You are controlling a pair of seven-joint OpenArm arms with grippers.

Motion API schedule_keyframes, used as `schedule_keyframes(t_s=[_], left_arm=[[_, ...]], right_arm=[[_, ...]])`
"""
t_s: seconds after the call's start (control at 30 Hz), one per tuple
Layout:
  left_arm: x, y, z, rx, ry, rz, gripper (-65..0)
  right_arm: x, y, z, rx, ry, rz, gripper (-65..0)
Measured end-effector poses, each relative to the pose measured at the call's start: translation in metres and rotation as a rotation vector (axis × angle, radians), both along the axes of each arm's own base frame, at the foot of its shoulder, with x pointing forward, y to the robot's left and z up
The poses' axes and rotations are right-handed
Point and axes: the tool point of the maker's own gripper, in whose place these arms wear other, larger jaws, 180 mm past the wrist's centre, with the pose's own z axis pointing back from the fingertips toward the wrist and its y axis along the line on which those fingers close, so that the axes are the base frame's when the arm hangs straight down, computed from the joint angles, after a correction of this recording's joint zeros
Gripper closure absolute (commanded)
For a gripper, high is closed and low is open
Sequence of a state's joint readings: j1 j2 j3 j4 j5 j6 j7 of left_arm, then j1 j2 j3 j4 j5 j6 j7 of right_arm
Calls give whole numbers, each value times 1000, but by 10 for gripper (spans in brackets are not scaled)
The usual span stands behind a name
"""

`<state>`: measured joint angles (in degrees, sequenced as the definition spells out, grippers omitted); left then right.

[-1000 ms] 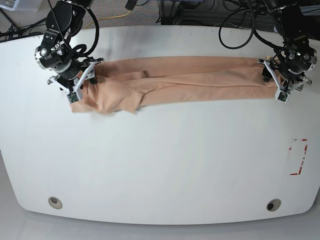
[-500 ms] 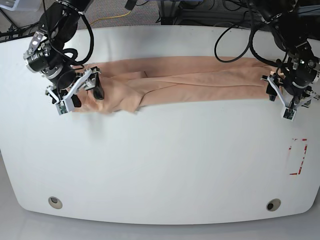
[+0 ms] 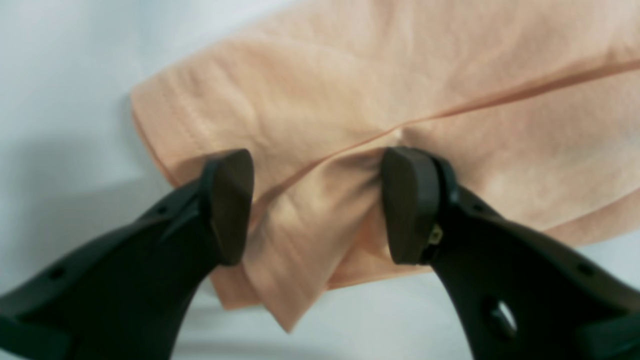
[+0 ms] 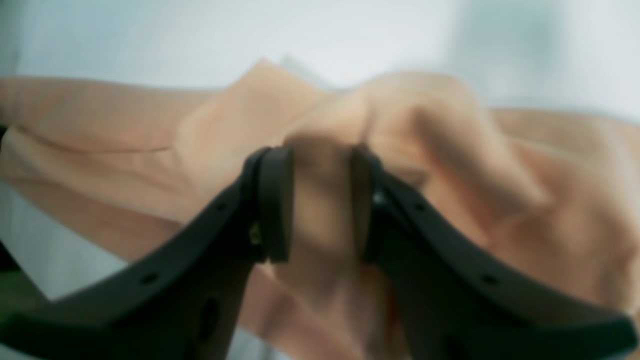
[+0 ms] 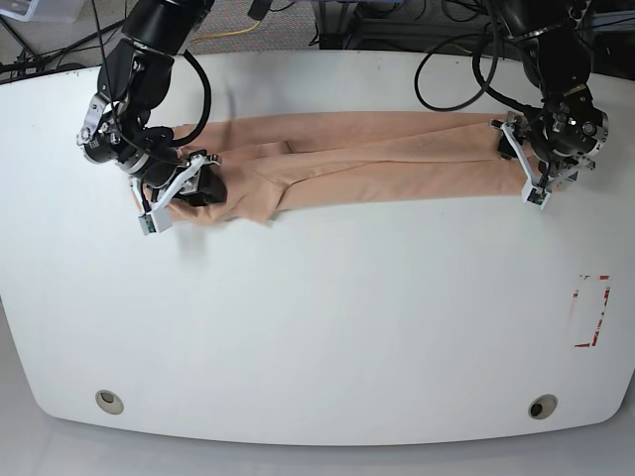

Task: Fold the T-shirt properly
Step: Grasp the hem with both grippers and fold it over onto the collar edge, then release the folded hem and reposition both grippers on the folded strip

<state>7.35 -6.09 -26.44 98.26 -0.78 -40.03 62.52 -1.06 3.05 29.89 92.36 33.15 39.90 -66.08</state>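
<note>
While the T-shirt lies stretched along the bench, right pincer pinches a fold, left pincer gapes over the corner.

T-shirt: plain peach-orange, no pattern seen. Tabletop: white, marked by a red-and-white striped rectangle near one edge. Left tool and right tool: black, with dark brown pads noted on the left.
</note>
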Motion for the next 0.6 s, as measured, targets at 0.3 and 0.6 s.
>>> schedule_keyframes(t_s=[0.3, 0.6], left_arm=[[4, 9, -8, -55, -64, -12, -383], [14, 15, 0, -23, -68, -23, -383]], right_arm=[[-7, -79, -26, -75, 61, -75, -179], [-8, -124, -22, -157, 58, -106, -178]])
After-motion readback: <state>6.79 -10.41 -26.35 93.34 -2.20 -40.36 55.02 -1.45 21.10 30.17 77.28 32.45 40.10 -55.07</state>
